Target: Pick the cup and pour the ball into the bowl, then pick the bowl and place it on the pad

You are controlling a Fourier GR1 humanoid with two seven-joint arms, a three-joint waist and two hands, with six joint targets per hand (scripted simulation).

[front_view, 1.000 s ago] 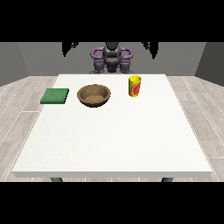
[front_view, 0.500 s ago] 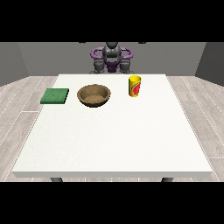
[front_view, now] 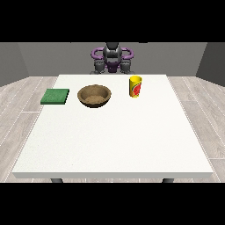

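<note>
A yellow cup (front_view: 135, 86) with a red mark stands upright on the white table (front_view: 114, 145), towards the far right. No ball shows from this angle. A brown wooden bowl (front_view: 94, 95) sits left of the cup. Further left, a flat green pad (front_view: 55, 96) lies near the table's left edge. The robot (front_view: 112, 55) stands behind the far edge. The hand at the view's left (front_view: 98, 67) and the hand at the view's right (front_view: 127, 66) are raised out of view, well away from the cup and the bowl.
The table's near half is bare white surface. Grey plank floor surrounds the table, with grey walls behind the robot.
Dark arm parts that stuck out at both sides of the robot one second ago have moved up out of view. The cup, bowl and pad have not moved.
</note>
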